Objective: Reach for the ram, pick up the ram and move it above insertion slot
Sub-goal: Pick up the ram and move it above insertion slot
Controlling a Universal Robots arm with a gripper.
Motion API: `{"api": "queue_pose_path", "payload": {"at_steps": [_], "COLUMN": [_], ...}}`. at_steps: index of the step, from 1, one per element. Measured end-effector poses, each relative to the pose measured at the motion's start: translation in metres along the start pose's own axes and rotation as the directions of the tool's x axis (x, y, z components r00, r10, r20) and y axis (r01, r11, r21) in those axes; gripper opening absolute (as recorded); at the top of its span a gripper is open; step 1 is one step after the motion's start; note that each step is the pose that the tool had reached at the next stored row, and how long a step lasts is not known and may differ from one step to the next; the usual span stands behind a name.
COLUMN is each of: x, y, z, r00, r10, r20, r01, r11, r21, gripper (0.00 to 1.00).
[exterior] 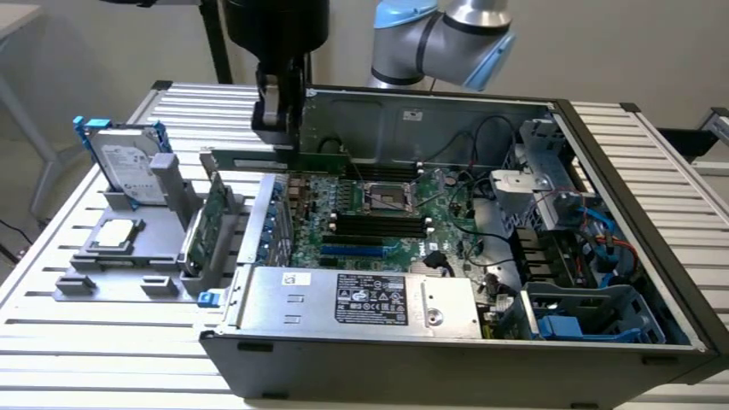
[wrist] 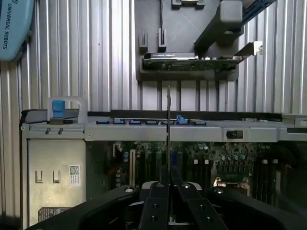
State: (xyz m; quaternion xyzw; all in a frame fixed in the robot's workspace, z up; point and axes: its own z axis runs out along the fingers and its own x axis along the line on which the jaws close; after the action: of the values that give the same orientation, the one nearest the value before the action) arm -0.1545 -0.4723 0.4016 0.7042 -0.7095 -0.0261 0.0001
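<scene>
End effector (exterior: 278,128) is clamped on the ram (exterior: 273,161), holding it in the air on edge, lengthwise. Ram hangs over the rear edge of the open PC case (exterior: 456,359), above the motherboard (exterior: 387,222) by its black slots (exterior: 370,226). In the wrist view the ram (wrist: 168,120) is an edge-on thin line between the fingers (wrist: 156,211). On the table (exterior: 91,342), near the exterior view's left edge: grey fixture (exterior: 125,265) carrying a hard drive (exterior: 123,162) and an upright expansion card (exterior: 203,226).

You see a green ram (exterior: 273,160) in the black gripper (exterior: 277,128). The motherboard (exterior: 376,222) is green with black slots (exterior: 370,226).
</scene>
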Motion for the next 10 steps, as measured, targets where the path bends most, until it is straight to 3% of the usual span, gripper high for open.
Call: {"api": "queue_pose_path", "payload": {"at_steps": [10], "x": [-0.016], "y": [-0.0421], "z": [0.0114], "r00": [1.0], "r10": [0.0], "r20": [0.0005], "r01": [0.0], "r11": [1.0], "r21": [-0.0008], "gripper": [0.13]}}
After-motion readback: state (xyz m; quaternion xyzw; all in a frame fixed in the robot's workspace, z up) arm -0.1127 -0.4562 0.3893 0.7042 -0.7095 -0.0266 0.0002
